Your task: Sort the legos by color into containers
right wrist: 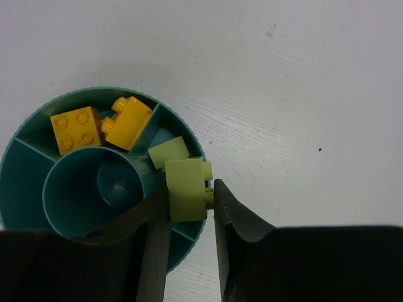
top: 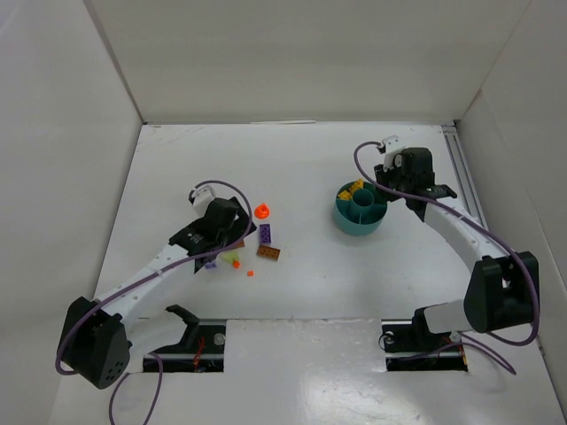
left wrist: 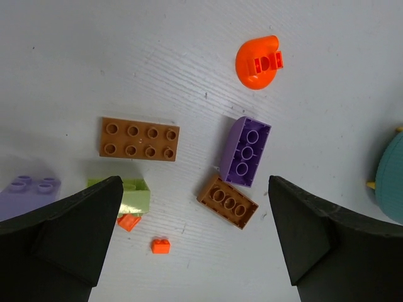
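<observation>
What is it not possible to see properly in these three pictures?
1. Left wrist view: a finger of the left pincer covers part of the lime brick on the table and of the pale purple brick.
2. Left wrist view: the right edge cuts off the teal tub.
3. Right wrist view: the right pincer, shut on the held lime brick, hides the tub's near side.
4. Top view: the red-orange bits are too small to count.

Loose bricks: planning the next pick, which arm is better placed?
Left. The left gripper, open, hovers over the larger brown brick; the right gripper is at the teal tub, shut on a lime brick.
</observation>
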Robot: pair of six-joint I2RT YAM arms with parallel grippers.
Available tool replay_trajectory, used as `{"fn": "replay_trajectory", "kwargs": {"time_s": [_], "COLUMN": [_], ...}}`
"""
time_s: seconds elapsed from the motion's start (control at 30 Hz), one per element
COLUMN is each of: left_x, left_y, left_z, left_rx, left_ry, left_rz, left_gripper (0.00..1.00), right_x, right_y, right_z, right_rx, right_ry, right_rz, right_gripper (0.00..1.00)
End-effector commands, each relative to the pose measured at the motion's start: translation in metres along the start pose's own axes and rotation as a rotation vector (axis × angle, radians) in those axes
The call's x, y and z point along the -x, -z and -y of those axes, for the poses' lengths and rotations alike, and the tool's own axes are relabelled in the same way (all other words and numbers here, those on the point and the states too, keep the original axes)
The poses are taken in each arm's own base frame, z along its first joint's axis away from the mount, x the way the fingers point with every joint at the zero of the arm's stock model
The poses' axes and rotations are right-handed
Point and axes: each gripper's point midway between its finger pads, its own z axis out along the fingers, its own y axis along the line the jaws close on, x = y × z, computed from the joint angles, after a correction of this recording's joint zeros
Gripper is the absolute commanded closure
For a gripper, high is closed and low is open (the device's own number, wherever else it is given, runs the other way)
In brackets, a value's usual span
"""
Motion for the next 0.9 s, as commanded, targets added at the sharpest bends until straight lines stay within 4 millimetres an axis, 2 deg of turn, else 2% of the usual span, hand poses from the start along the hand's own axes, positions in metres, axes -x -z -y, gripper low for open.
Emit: {"fn": "replay_trajectory", "kwargs": {"time_s": [0.0,0.2,0.33,0.37,0.5,0.67,0.73,0.77,0.87], "left_x": [0.009,0.007,0.009,0.009,0.008,0.007,0.005,0.001,-0.006], "left_y": [0.001,0.0,0.001,0.001,0.003,0.008,0.008,0.007,0.003], "left_z": [-0.001,-0.004,-0.001,-0.001,-0.004,-0.01,-0.013,-0.022,-0.029], "left_rx": [0.009,0.023,0.016,0.016,0.023,0.035,0.048,0.08,0.104], "left_ry": [-0.001,-0.007,-0.004,-0.004,-0.007,-0.001,0.008,0.006,0.007], "left_rz": [0.02,0.01,0.015,0.015,0.01,0.012,0.004,-0.001,-0.017], "left_gripper": [0.0,0.0,0.0,0.0,0.0,0.0,0.0,0.0,0.0], "right_x": [0.009,-0.001,0.001,0.001,0.004,0.018,0.019,0.028,0.035], "right_y": [-0.005,-0.008,-0.008,-0.008,-0.005,0.012,0.021,0.031,0.049], "right_z": [-0.002,-0.004,-0.004,-0.004,-0.004,0.002,0.006,0.007,0.011], "right_rx": [0.025,0.029,0.027,0.027,0.025,-0.009,-0.036,-0.042,-0.076], "right_ry": [0.009,-0.012,-0.021,-0.021,-0.02,-0.015,-0.015,-0.013,-0.012], "right_rz": [0.03,0.012,0.021,0.021,0.031,0.079,0.082,0.115,0.148], "right_gripper": [0.79,0.66,0.55,0.49,0.45,0.42,0.35,0.32,0.24]}}
